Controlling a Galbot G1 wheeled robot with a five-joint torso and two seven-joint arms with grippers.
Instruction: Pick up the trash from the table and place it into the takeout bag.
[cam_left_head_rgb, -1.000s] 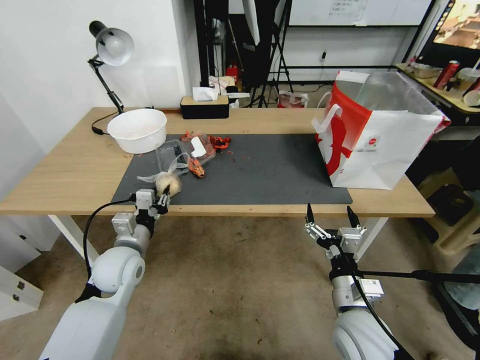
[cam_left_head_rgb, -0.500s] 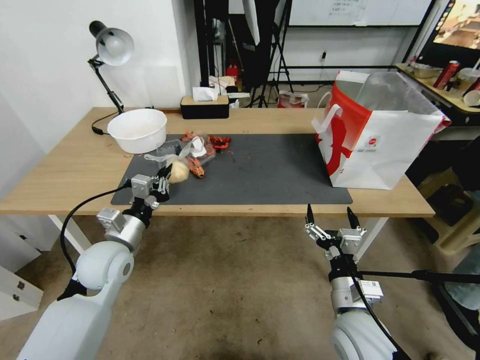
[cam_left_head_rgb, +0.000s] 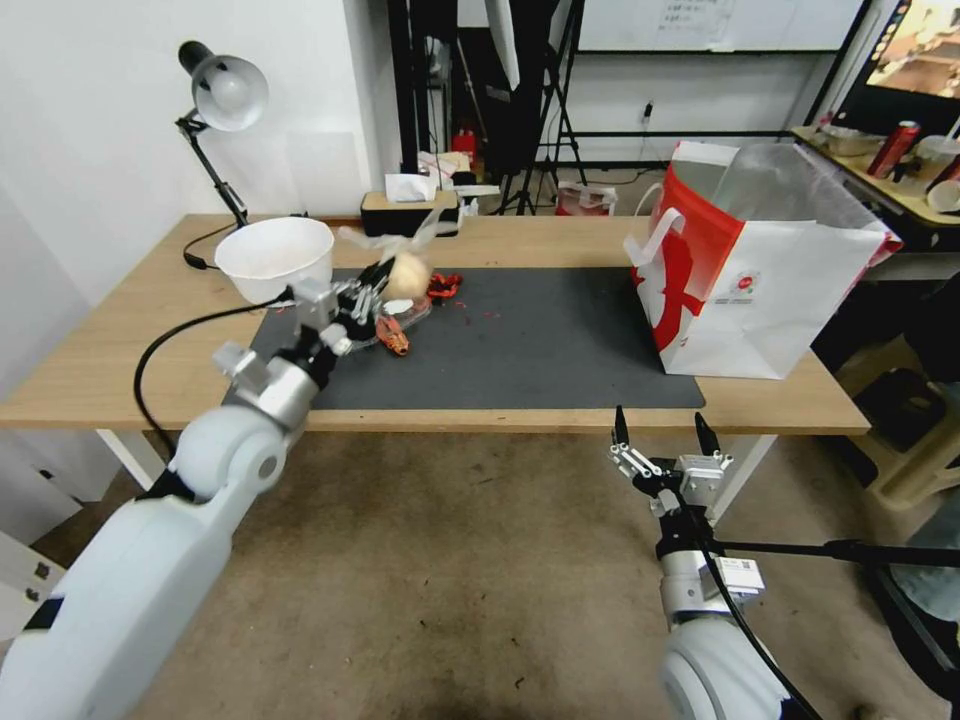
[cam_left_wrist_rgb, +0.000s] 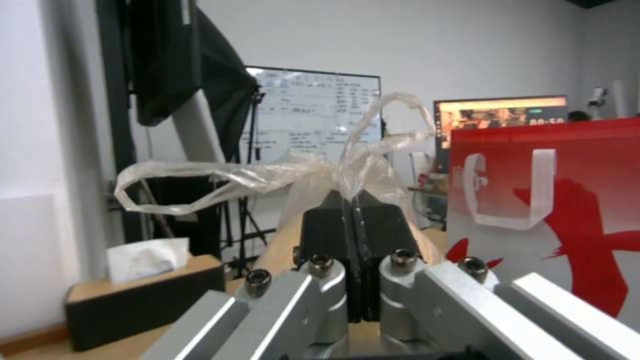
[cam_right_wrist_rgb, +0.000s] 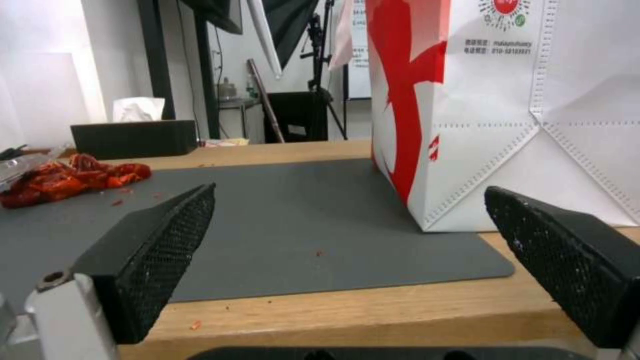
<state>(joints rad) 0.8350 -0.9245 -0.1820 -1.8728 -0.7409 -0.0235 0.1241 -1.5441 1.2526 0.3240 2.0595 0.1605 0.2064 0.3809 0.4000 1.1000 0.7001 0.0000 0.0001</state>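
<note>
My left gripper (cam_left_head_rgb: 375, 285) is up over the far left part of the dark mat (cam_left_head_rgb: 520, 340), its jaws pressed together on the clear bag with the tan bun (cam_left_head_rgb: 408, 272). The bun hangs in the air just past my fingertips, above the mat and in front of the black tissue box (cam_left_head_rgb: 410, 213). In the left wrist view the two black pads (cam_left_wrist_rgb: 330, 235) meet with the thin plastic pinched between them, and the bag's (cam_left_wrist_rgb: 313, 167) knotted loops stick up and out to the side.

Under that hand, on the mat, lies the rest of the trash: a clear plastic tray (cam_left_head_rgb: 385, 315) with red scraps (cam_left_head_rgb: 440, 286) beside it, and small red crumbs scattered toward the middle. A white bowl (cam_left_head_rgb: 275, 258) sits at the mat's far left corner, partly on the wood of the tabletop (cam_left_head_rgb: 130, 350). A desk lamp (cam_left_head_rgb: 222, 95) stands behind it.

The takeout bag (cam_left_head_rgb: 760, 290) stands upright at the right end of the mat, well apart from the bun, its mouth open, red side panel and white handle facing the middle of the tabletop.

My right gripper (cam_left_head_rgb: 660, 435) waits below the near edge of the tabletop, right of centre, jaws spread wide and holding nothing. In the right wrist view its ribbed pads (cam_right_wrist_rgb: 157, 250) frame the mat and the bag's (cam_right_wrist_rgb: 533, 115) lower corner.
</note>
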